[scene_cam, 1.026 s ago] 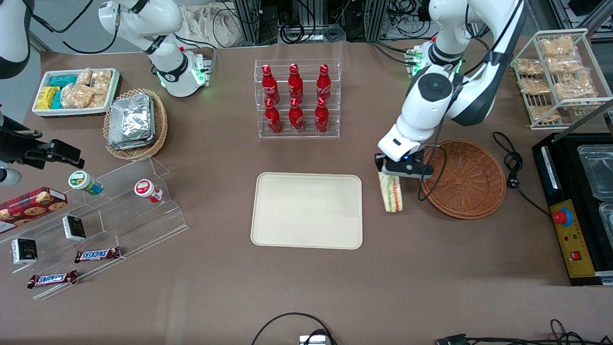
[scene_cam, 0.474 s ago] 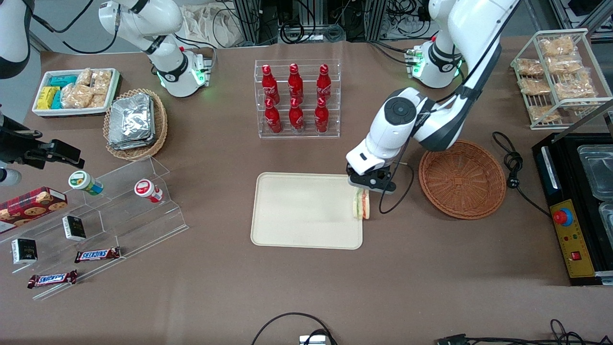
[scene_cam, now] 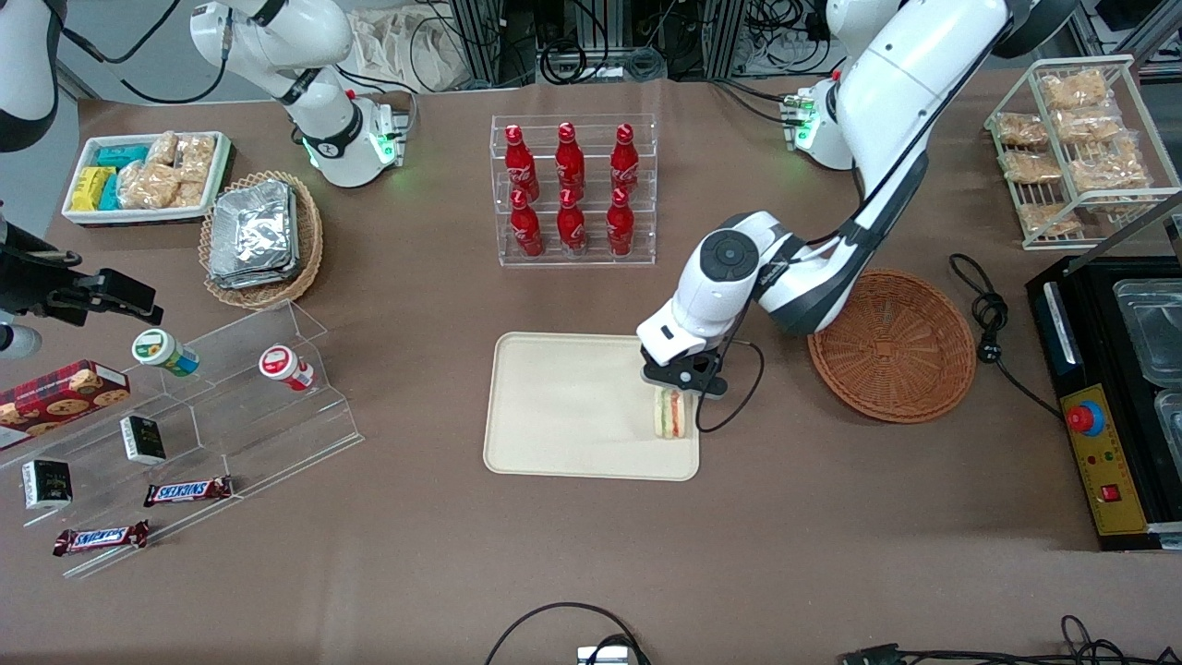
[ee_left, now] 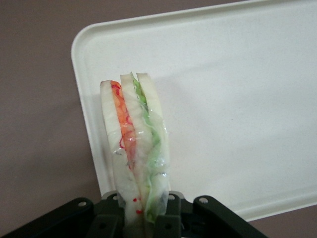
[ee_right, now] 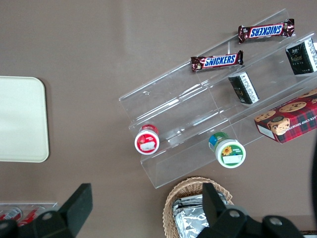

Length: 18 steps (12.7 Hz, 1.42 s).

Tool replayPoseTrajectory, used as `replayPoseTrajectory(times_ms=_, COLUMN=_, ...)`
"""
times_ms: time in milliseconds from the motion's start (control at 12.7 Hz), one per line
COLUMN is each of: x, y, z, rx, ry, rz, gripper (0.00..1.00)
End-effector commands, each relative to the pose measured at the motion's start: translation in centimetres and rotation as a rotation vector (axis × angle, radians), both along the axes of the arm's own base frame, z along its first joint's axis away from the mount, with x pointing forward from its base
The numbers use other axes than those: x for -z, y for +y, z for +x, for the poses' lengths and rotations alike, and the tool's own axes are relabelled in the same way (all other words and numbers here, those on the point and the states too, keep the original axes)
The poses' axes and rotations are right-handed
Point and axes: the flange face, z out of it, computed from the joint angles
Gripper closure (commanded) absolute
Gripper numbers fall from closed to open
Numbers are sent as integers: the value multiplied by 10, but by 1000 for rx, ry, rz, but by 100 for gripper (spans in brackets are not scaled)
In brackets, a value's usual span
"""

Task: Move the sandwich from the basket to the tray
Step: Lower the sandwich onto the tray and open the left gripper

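Note:
My left gripper (scene_cam: 677, 392) is shut on the sandwich (scene_cam: 673, 415), a wrapped white-bread wedge with orange, red and green layers (ee_left: 133, 144). It hangs over the cream tray (scene_cam: 572, 406), at the tray's edge nearest the working arm's end, close above the surface. The fingers (ee_left: 168, 215) clamp the wedge's narrow end from both sides. The reddish-brown wicker basket (scene_cam: 891, 344) stands empty beside the tray, toward the working arm's end of the table. The tray's corner (ee_right: 22, 119) also shows in the right wrist view.
A clear rack of red bottles (scene_cam: 572, 189) stands farther from the front camera than the tray. An acrylic stepped shelf with snacks (scene_cam: 185, 416) and a tan basket of foil packets (scene_cam: 261, 235) lie toward the parked arm's end. A black machine (scene_cam: 1113, 397) sits past the basket.
The gripper has carried the sandwich from beside the basket, across the bare table, to over the tray's edge, and lower. The basket has not moved.

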Motion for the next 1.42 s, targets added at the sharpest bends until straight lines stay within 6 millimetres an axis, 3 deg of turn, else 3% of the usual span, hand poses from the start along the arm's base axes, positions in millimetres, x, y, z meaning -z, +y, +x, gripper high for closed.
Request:
replayPoseTrajectory(times_ms=0, x=10, y=-21, z=6, rx=-15, ry=-11, rz=11, gripper=82)
replayPoseTrajectory(times_ms=158, x=16, y=-24, z=2, rx=-5, ry=-27, rz=30, gripper=78)
replayPoseTrajectory(times_ms=237, x=16, y=-23, z=2, rx=-3, ry=-31, rz=35, gripper=59)
replayPoseTrajectory(times_ms=395, x=16, y=-22, z=3, rx=-30, ry=-28, rz=36, gripper=0)
replayPoseTrajectory(times_ms=632, x=6, y=-16, z=8, rx=-79, ry=-35, rz=39, gripper=0)
replayPoseTrajectory(times_ms=947, x=-57, y=7, z=34, rx=-291, ry=-94, rz=87, gripper=0)
replayPoseTrajectory(times_ms=1184, x=-111, y=77, z=65, rx=-444, ry=-112, rz=169, gripper=0)
replayPoseTrajectory(times_ms=1342, x=-146, y=113, z=73, rx=-511, ry=-80, rz=224, gripper=0)
